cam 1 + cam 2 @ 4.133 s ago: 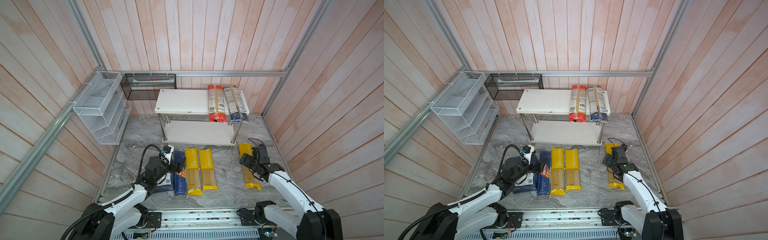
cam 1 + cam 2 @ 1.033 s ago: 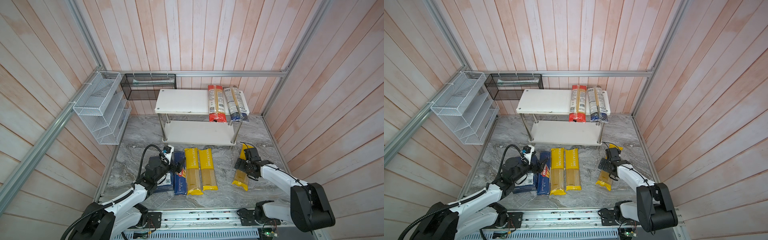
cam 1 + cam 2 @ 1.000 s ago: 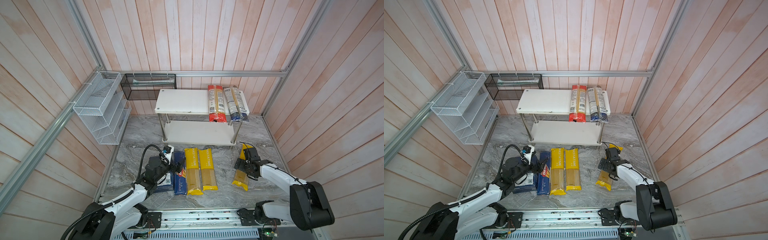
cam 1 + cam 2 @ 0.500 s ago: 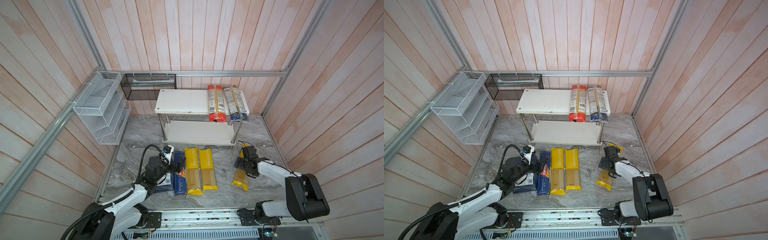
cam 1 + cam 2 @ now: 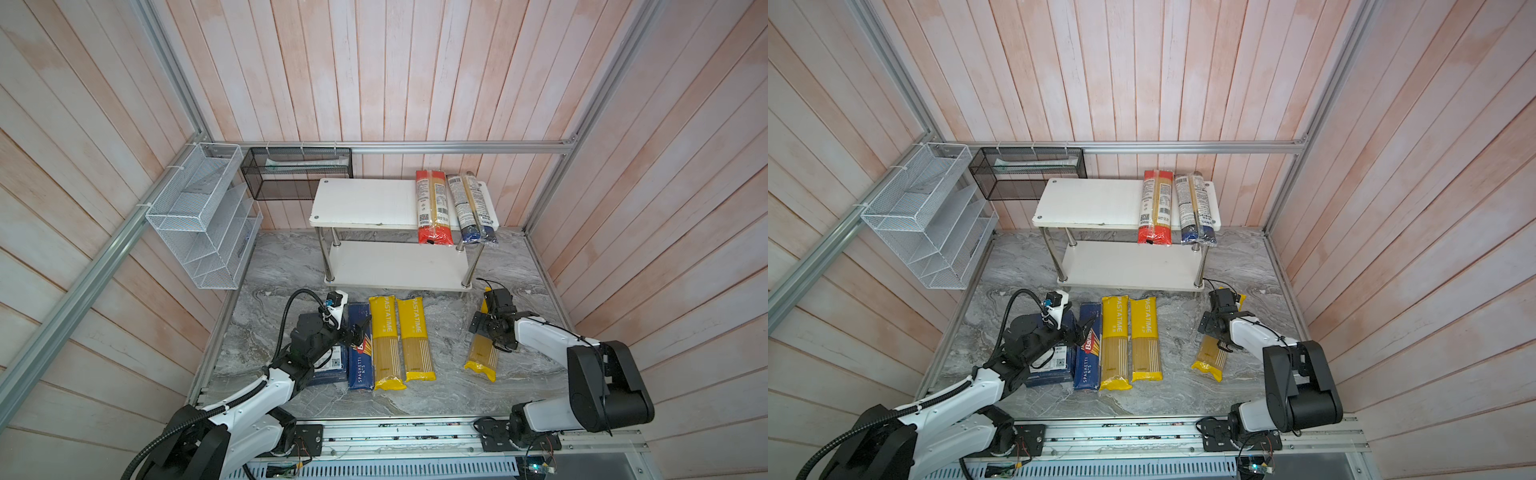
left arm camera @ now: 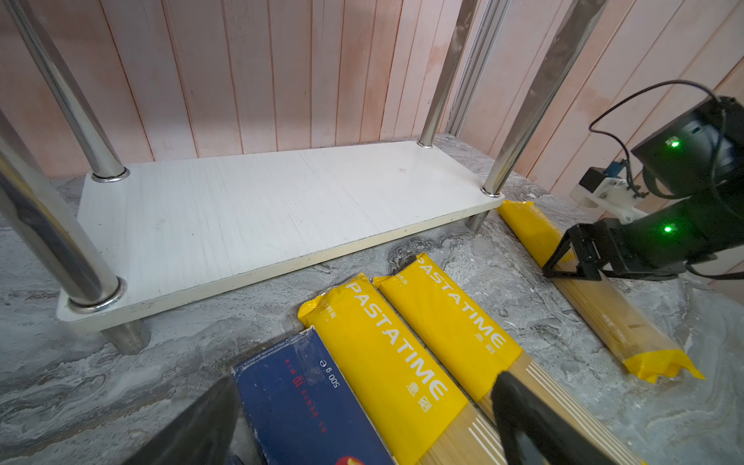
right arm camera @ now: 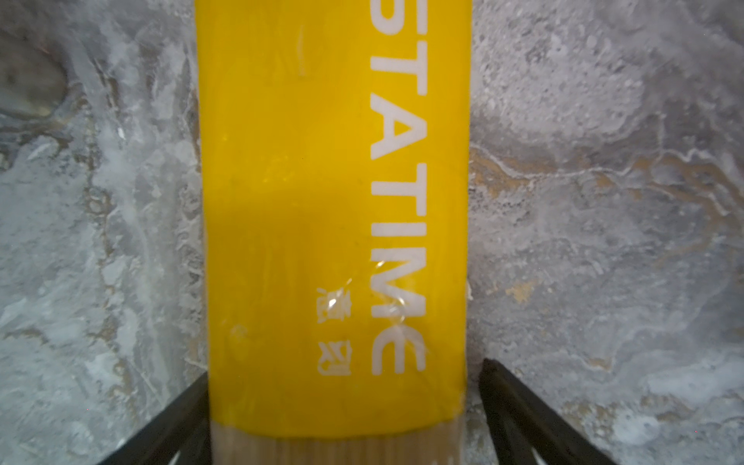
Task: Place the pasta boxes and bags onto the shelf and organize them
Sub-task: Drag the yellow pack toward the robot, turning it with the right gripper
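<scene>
Right hand (image 7: 346, 370) lowered astride lone PASTATIME bag (image 5: 482, 357) — yellow, clear-ended, skewed

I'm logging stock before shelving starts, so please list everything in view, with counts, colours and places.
shelf: 1, white boards, chrome legs, by the back wall
red-ended bag: 1, red and clear, top board
blue-ended bag: 1, dark blue and clear, top board, beside the red-ended bag
yellow bags: 3, on the marble top; two side by side, the third bag apart to their right
narrow box: 1, dark blue, left of the yellow pair
wide box: 1, dark blue, partly under the left arm
wire rack: 1, white, left wall
mesh basket: 1, black, back wall
left gripper: 1, black, open, above the narrow box
right gripper: 1, black, open, astride the third bag
</scene>
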{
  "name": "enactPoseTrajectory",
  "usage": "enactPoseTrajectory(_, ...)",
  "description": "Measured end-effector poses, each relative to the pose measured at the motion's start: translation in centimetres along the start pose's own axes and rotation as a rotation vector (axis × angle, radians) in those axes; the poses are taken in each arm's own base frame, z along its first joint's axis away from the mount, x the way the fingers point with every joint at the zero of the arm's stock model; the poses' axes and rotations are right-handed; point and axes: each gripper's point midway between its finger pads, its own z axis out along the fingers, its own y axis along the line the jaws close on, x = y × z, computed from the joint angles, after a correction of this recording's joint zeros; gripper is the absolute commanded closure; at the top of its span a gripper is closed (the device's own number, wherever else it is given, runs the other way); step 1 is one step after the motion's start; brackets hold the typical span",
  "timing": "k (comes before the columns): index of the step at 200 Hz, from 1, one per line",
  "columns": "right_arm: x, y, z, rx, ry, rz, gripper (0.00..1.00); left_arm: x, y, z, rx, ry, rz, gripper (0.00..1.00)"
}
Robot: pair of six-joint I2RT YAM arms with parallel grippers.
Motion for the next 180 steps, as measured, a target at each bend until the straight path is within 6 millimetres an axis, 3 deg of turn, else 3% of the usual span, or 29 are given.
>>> enactPoseTrajectory(77, 0.0, 0.5, 0.0, -0.026, 0.004, -0.010, 0.18, 0.0, 0.0, 0.0, 0.000, -0.001, 0.000, 0.00)
enactPoseTrajectory(134, 0.2, 0.3, -0.4, -0.061, -0.026, 0.011, 0.37, 0.0, -0.1, 0.0, 0.004, 0.000, -0.001, 0.00)
enactPoseTrajectory(180, 1.2, 0.2, -1.1, -0.115, -0.045, 0.022, 0.45, -0.1, -0.2, 0.0, 0.009, -0.003, -0.004, 0.00)
